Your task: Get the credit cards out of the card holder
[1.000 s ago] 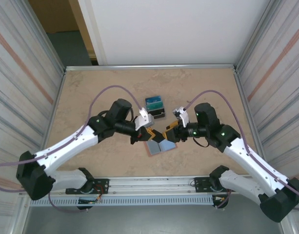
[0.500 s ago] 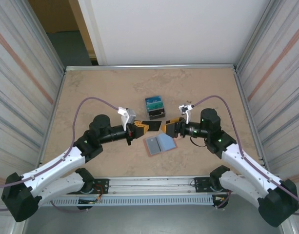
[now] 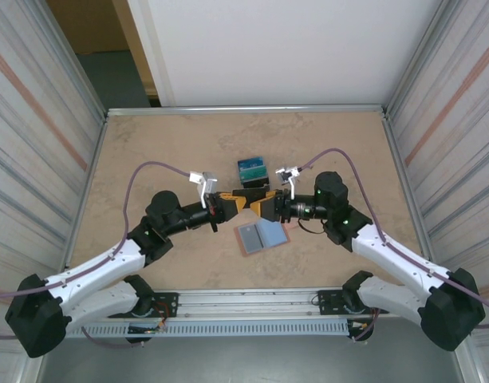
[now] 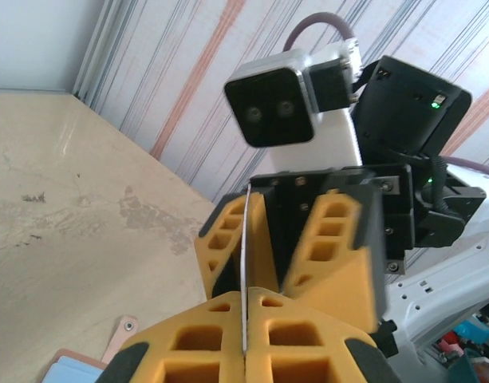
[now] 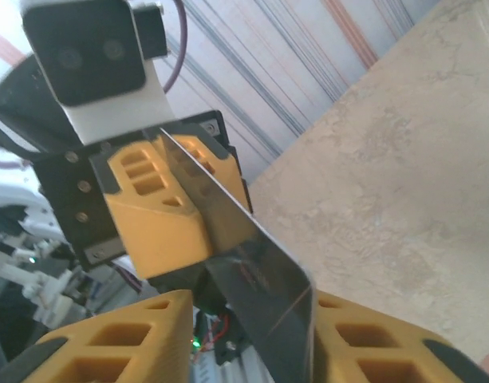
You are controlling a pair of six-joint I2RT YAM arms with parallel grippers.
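The salmon-pink card holder (image 3: 262, 236) lies open on the table, its blue-grey inside up. Its tab (image 4: 124, 331) shows in the left wrist view. Above it my two grippers meet tip to tip. My left gripper (image 3: 239, 203) (image 4: 246, 297) is shut on a dark credit card (image 3: 250, 199) (image 4: 245, 239) (image 5: 256, 267), held on edge. The card's free end reaches between the fingers of my right gripper (image 3: 265, 207) (image 5: 252, 313). Those jaws stand open: the card rests against one finger (image 5: 364, 335), and a gap separates it from the other (image 5: 124, 335).
A dark tiered stand (image 3: 253, 171) with teal cards sits just behind the grippers. Striped walls close in the table on the left and right, and a metal rail (image 3: 244, 302) runs along the near edge.
Both grippers rose from the card holder and came together. The right gripper slid over the card's free end and its jaws narrowed. The left stayed shut on the card.
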